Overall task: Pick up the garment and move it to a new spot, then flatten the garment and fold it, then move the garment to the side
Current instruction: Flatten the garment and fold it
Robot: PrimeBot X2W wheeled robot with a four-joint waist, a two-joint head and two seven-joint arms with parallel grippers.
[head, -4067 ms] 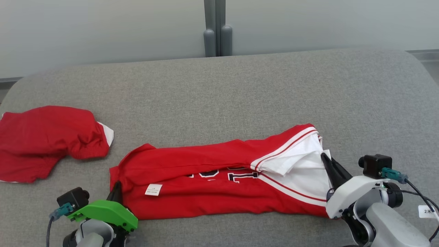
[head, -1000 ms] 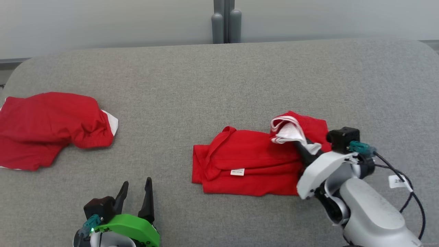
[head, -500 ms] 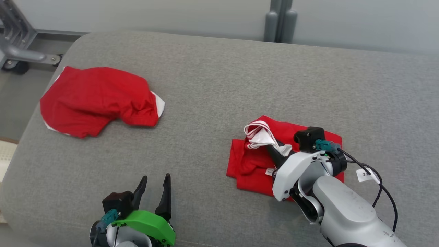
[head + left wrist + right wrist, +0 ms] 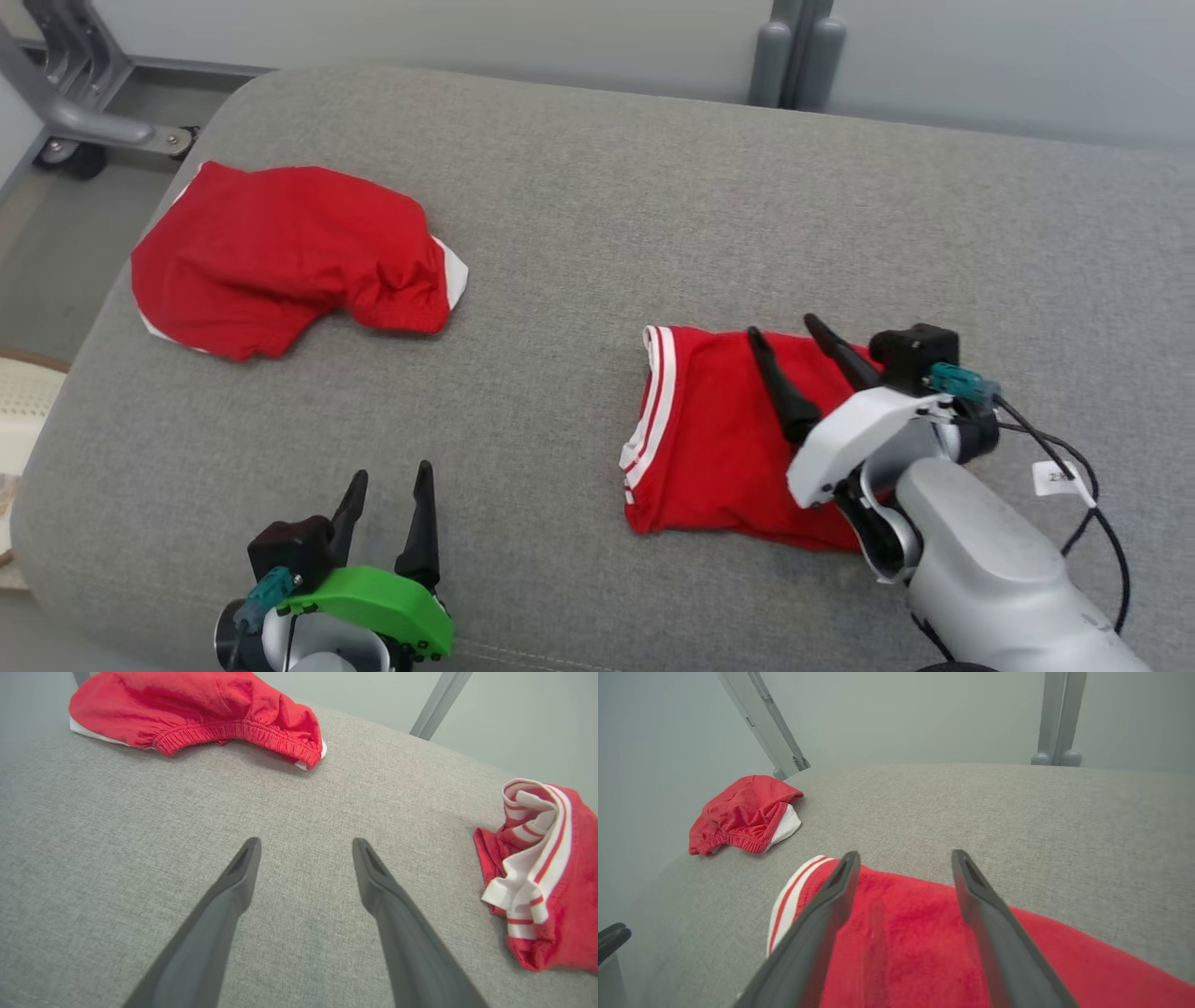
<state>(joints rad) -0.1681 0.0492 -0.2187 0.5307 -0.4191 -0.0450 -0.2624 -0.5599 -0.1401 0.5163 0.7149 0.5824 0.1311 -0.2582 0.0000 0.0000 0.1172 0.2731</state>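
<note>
The folded garment (image 4: 709, 439) lies at four o'clock on the bench (image 4: 597, 187). The right hand (image 4: 781, 327) hovers open over it, the left hand (image 4: 392, 471) open, empty. Pinch all layers, lest it unfold.

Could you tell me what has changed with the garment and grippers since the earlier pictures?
The right gripper has released the striped edge of the garment and stands open over it. The garment, earlier a long strip, now lies folded, stripes along its left edge. The left gripper drew back from the garment's end and stands open. The red shorts lie unmoved; the camera turned.
</note>
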